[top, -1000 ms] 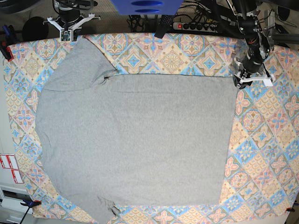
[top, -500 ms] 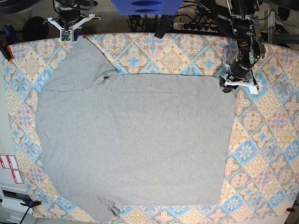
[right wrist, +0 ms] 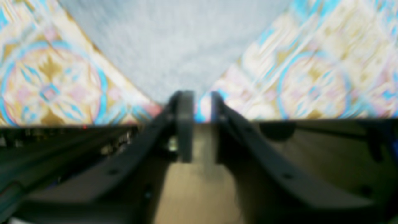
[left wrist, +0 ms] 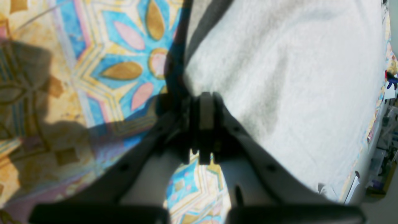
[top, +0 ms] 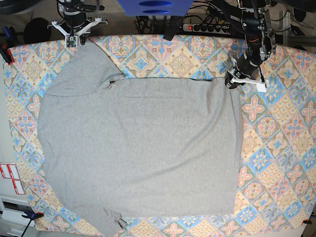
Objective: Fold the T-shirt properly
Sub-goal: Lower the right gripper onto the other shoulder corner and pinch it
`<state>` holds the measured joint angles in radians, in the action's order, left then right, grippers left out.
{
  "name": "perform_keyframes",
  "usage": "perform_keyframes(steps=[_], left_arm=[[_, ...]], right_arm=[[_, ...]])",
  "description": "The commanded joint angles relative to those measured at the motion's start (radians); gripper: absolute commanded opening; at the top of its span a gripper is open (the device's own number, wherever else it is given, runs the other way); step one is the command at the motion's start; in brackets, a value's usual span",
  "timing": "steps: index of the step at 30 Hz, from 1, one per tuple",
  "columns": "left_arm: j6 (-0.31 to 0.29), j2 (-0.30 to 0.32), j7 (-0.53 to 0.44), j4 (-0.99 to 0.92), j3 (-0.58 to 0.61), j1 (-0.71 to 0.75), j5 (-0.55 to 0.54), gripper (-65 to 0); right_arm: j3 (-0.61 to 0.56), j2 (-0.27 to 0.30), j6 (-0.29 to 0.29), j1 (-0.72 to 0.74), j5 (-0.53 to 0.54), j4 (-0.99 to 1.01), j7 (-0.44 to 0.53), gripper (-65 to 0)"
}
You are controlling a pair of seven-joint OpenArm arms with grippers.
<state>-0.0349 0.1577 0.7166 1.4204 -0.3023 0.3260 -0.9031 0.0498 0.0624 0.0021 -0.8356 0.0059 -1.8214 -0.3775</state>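
Note:
The grey T-shirt (top: 138, 148) lies spread flat, plain side up, on the patterned tablecloth (top: 276, 148). My left gripper (top: 237, 80) is at the shirt's far right corner. In the left wrist view the gripper (left wrist: 205, 107) is shut on the edge of the T-shirt (left wrist: 295, 77). That corner is drawn inward and the right edge is rumpled. My right gripper (top: 74, 38) is at the far left, at the tip of the sleeve. In the blurred right wrist view the gripper (right wrist: 199, 99) shows a narrow gap, with the T-shirt's sleeve tip (right wrist: 174, 37) just ahead of it.
A power strip (top: 207, 27) and cables lie behind the table's far edge. A blue object (top: 153, 7) hangs at top centre. Clamps (top: 6, 52) hold the tablecloth at the left edge. The table's back edge shows in the right wrist view.
My left gripper has moved left and slightly up onto the shirt's far right corner, dragging that corner inward. The right gripper has shifted only slightly.

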Motion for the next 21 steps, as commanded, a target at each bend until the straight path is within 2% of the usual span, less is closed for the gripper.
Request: perform_keyframes(steps=[1,4,13,21], left_arm=[[0.010,0.006,0.028,0.006,0.002,0.012,0.011,-65.0],[0.010,0.013,0.028,0.006,0.002,0.012,0.011,-65.0],[0.010,0.027,0.028,0.006,0.002,0.012,0.011,-65.0],[0.010,0.027,0.028,0.006,0.002,0.012,0.011,-65.0]], right_arm=[[-0.009,0.003,0.000,0.012,0.001,-0.022,0.024,-49.4],[-0.014,0.003,0.000,0.066,0.001,-0.021,-0.027,-45.2],[-0.005,0.003,0.000,0.175,0.003,-0.015,-0.134,-45.0],[0.115,0.003,0.000,0.193,0.004,0.038,-0.151,-42.0]])
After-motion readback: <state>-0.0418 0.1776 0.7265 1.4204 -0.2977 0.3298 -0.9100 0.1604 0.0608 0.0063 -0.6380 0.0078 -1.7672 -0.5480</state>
